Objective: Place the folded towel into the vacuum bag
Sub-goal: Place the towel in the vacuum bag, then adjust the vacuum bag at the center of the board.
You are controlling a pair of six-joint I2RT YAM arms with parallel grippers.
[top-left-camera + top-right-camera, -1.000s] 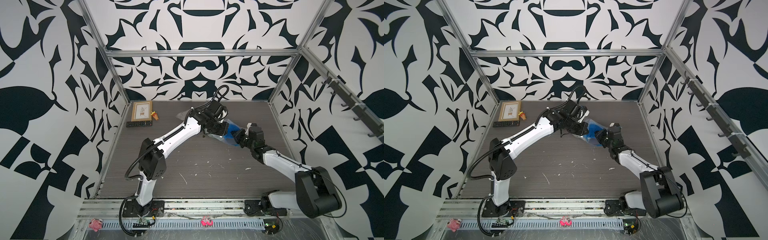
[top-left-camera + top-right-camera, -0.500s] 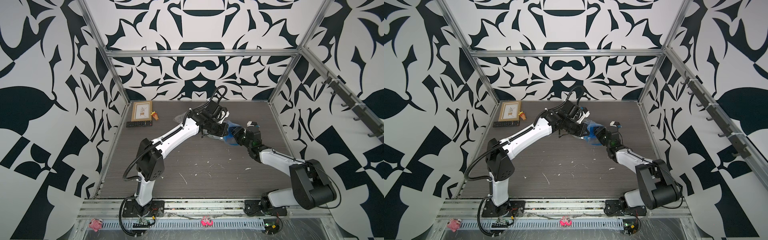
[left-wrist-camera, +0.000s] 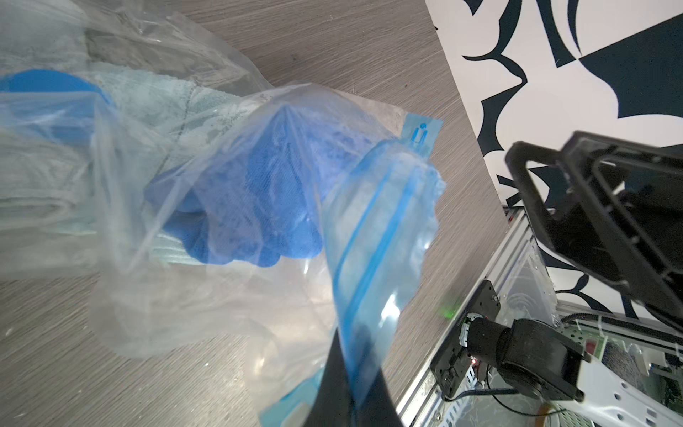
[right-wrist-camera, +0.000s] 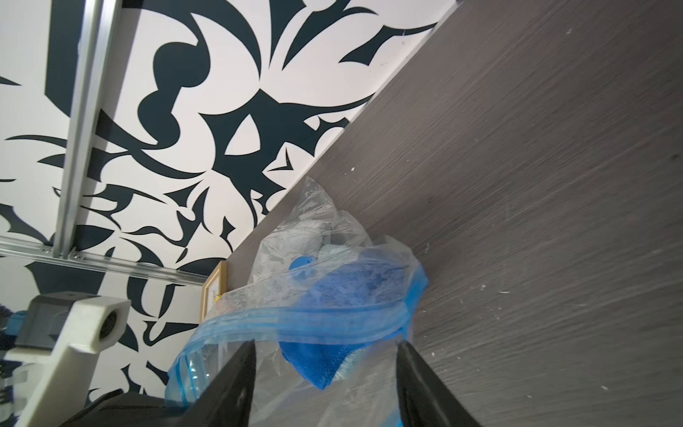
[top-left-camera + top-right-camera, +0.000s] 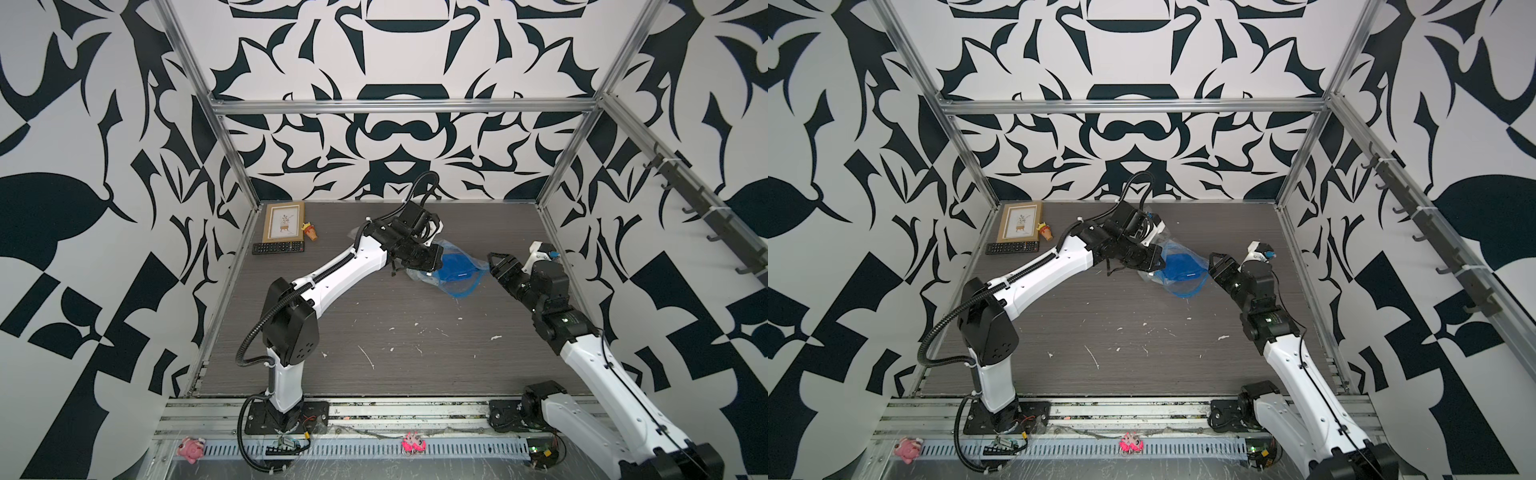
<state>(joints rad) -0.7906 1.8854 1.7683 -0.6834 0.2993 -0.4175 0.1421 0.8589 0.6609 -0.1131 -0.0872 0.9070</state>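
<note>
Blue folded towel (image 3: 251, 207) lies inside the vacuum bag (image 3: 184, 314), close to its mouth. I see the bag crumpled on the table (image 5: 374, 332), toward the far side. Left gripper (image 5: 435, 262) is clamped on the bag's zip strip (image 3: 373, 236), and that edge is raised. Right gripper (image 4: 325, 351) sits just beside the mouth with its jaws parted, gripping nothing.

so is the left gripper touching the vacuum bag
Touching. The left wrist view shows the zip strip of the vacuum bag pinched in the shut left gripper.
</note>
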